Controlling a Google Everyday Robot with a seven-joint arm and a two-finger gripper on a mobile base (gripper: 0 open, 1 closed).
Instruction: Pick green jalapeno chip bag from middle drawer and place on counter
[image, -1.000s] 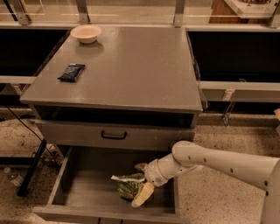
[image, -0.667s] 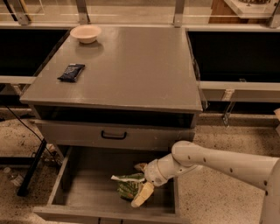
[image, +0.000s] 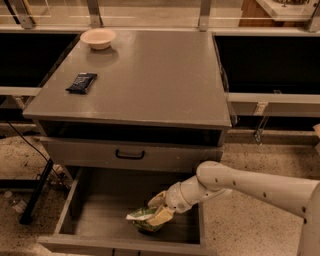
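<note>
Gripper was down inside the middle drawer, toward its front right part, at the end of the pale arm that reached in from the right of the view. It sat right against the green jalapeno chip bag, partly covering the bag's right side. I could not tell from this view whether the tool had closed on the bag or only rested on it.

Bag lay on the drawer's grey floor near the front wall, whitish end pointing left and green body under the gripper. I could not tell whether it was lifted off the floor at all. The left half of the drawer floor showed bare grey.

Drawer was pulled well out below a shut drawer front with a black handle.

Counter above held two things, both well apart from the bag. A pale bowl stood at the far left corner. A small dark packet lay flat near the left edge.

Speckled floor showed to the right of the cabinet. A black stand leg slanted at the left.
</note>
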